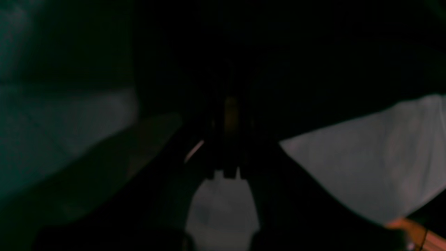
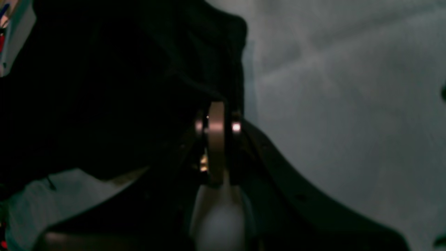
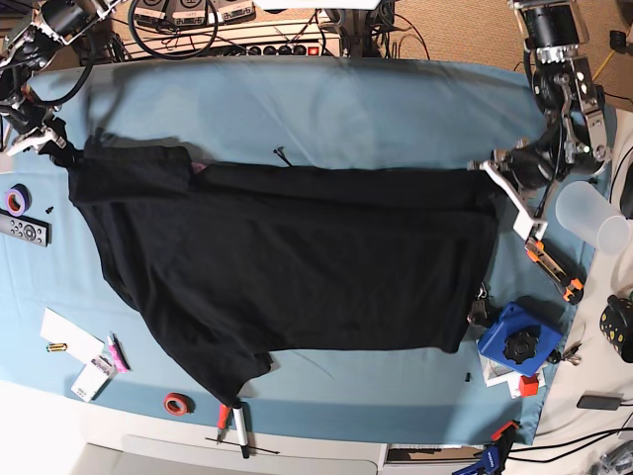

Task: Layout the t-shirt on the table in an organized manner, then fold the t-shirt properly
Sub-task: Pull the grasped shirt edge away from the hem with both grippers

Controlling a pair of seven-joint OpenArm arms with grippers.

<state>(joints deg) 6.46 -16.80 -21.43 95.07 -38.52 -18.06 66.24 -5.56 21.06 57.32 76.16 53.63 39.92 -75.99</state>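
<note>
While both hands pinch its corners, the black t-shirt (image 3: 297,267) has its far edge held up off the table.

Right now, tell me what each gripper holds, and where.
Both grip the t-shirt: right gripper and left gripper pinch opposite far corners.

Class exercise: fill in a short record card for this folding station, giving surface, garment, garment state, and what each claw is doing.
surface: table with light blue cloth
garment: black t-shirt
garment state: spread wide with its far edge held up off the table, lower edge slanted, not yet folded
left claw: shut on the t-shirt's far corner, at the base view's right
right claw: shut on the t-shirt's edge, at the base view's left
clutter: tape rolls, marker and blue tool along the borders
</note>
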